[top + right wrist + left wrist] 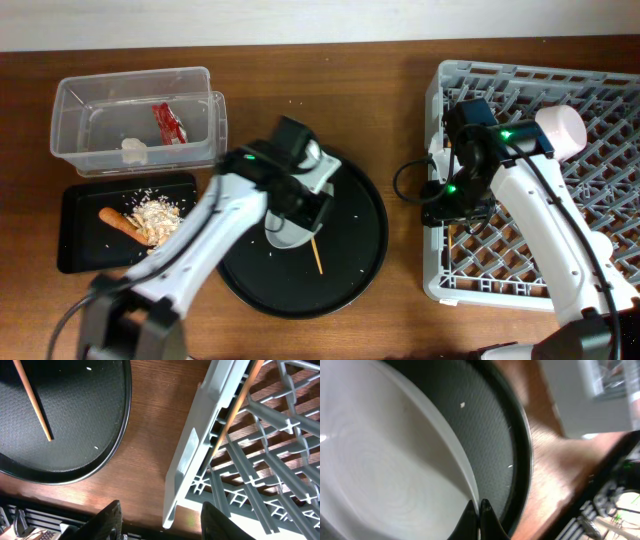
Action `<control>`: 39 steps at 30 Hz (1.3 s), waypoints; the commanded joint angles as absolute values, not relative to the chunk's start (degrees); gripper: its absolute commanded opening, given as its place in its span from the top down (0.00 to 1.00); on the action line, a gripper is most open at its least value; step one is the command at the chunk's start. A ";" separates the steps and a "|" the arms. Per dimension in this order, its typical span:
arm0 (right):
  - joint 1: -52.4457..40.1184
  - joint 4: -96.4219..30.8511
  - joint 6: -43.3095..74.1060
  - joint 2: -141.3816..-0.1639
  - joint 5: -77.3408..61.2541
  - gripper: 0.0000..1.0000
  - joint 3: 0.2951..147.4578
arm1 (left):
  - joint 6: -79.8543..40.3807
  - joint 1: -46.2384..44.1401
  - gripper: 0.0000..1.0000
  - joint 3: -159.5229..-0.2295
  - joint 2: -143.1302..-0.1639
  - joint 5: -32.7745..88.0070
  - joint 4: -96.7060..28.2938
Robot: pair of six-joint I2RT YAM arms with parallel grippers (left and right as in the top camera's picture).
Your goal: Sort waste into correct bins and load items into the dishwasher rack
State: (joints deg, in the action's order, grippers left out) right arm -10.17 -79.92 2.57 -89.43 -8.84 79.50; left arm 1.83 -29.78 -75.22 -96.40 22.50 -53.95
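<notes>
My left gripper [300,213] [479,510] is shut on the rim of the pale grey plate [283,236] [380,460], over the large round black tray. One chopstick [316,252] [32,400] lies on that tray. My right gripper [445,208] [162,520] is open and empty, straddling the left wall of the grey dishwasher rack [600,90] [187,460]. A second chopstick [235,407] rests inside the rack. The white-pink bowl [560,128] sits in the rack. The clear tub [75,110] holds the red wrapper [168,122] and tissue [134,150]. The black rectangular tray [80,250] holds the carrot [120,222] and food scraps [160,215]. I cannot make out the blue cup.
The large round black tray [355,250] [495,435] [75,450] sits mid-table with a few crumbs on it. Bare wooden table [405,260] shows between it and the rack. A black cable [405,180] loops beside the rack's left wall.
</notes>
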 commanded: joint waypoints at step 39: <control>-26.96 -52.66 20.49 -118.56 -18.65 0.76 80.42 | -0.86 -0.95 0.17 -80.84 -86.04 16.67 -66.30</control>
State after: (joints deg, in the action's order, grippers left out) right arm -26.15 -53.39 19.51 -117.45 -18.76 79.68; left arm -1.15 -1.26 -80.29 -86.37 16.45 -66.41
